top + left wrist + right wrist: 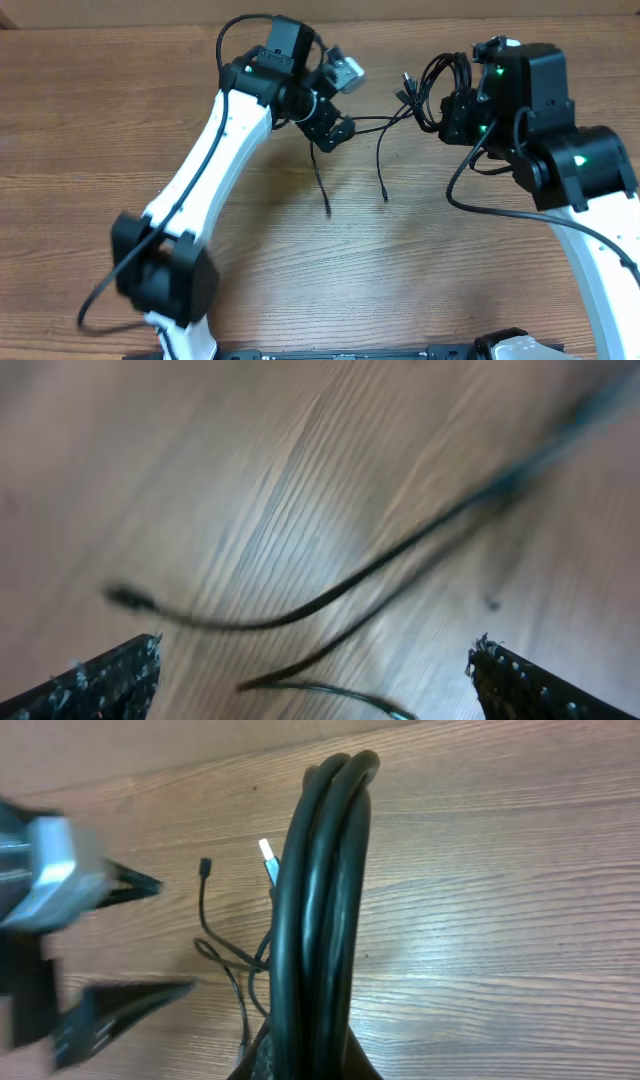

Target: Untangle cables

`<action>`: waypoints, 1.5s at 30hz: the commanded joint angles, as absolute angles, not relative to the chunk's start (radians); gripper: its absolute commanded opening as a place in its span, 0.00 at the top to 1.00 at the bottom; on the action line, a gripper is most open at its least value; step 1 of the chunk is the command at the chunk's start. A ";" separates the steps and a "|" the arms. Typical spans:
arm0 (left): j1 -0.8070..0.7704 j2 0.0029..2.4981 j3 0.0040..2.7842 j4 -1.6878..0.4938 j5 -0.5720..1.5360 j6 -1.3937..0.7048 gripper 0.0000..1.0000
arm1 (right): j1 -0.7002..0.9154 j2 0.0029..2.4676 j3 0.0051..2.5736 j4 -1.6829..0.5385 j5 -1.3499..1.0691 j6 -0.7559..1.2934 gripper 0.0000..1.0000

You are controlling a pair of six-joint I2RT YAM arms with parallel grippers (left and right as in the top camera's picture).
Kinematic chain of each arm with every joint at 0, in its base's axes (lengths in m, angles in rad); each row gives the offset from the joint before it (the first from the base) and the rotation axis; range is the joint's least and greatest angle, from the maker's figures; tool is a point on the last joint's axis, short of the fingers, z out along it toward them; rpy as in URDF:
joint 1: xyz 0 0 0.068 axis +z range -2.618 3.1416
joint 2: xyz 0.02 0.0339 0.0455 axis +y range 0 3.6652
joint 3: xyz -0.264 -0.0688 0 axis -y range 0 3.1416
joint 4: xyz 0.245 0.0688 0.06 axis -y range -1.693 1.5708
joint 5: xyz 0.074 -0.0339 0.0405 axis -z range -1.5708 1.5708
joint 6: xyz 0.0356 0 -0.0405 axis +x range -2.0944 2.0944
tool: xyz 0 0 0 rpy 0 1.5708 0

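Observation:
The cables [437,80] are a dark coiled bundle held up at the back right of the wooden table. My right gripper [447,105] is shut on it. In the right wrist view the loops [325,870] rise from between the jaws [320,1058], with a white-tipped plug [267,857] beside them. Thin strands run left from the bundle, and two loose ends [385,190] [327,205] trail on the table. My left gripper [335,130] is open, just left of the bundle. In the left wrist view, blurred strands [330,595] lie between its wide-apart fingers [320,685].
The bare wooden table [120,120] extends around both arms. The table's back edge runs along the top of the overhead view. The right arm's own thick black cable [462,190] loops beside it. The left arm's cable [100,295] hangs near its base.

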State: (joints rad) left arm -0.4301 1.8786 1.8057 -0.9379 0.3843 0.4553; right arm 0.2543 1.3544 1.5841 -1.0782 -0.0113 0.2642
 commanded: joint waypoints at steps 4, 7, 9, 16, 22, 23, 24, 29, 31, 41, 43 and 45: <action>-0.537 1.734 1.818 -0.932 0.415 0.698 0.00 | 0.251 1.336 1.612 -1.111 -0.025 0.252 0.96; -0.553 1.738 1.817 -0.942 0.408 0.773 0.00 | 0.251 1.336 1.612 -1.117 -0.090 0.210 0.96; -0.554 1.744 1.816 -0.960 0.408 0.815 0.01 | 0.251 1.334 1.612 -1.118 -0.130 0.191 0.96; -0.532 1.765 1.815 -0.971 0.283 0.908 0.01 | 0.251 1.298 1.618 -1.140 -0.188 0.150 0.96; -0.497 1.834 1.815 -0.968 0.279 0.932 0.00 | 0.251 1.238 1.628 -1.165 -0.197 0.150 0.96; -0.495 1.849 1.815 -0.969 0.285 0.931 0.00 | 0.251 1.227 1.633 -1.169 -0.197 0.150 0.96; -0.494 1.860 1.815 -0.971 0.290 0.931 0.00 | 0.251 1.220 1.636 -1.171 -0.197 0.151 0.96; -0.494 1.887 1.815 -0.957 0.365 0.937 0.00 | 0.251 1.180 1.650 -1.174 -0.204 0.150 0.96; -0.492 1.887 1.815 -0.945 0.403 0.943 0.00 | 0.251 1.172 1.651 -1.174 -0.204 0.150 0.96; -0.491 1.884 1.815 -0.941 0.498 0.943 0.00 | 0.251 1.174 1.651 -1.184 -0.063 0.147 0.96; -0.491 1.879 1.815 -0.945 0.498 0.942 0.00 | 0.251 1.174 1.651 -1.190 -0.015 0.147 0.96; -0.491 1.877 1.815 -0.946 0.498 0.931 0.01 | 0.251 1.175 1.651 -1.192 0.017 0.147 0.96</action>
State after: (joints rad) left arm -0.4953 1.8877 1.8072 -0.9440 0.4648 0.9241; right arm 0.2539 1.1854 1.6176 -1.1988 -0.0792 0.1555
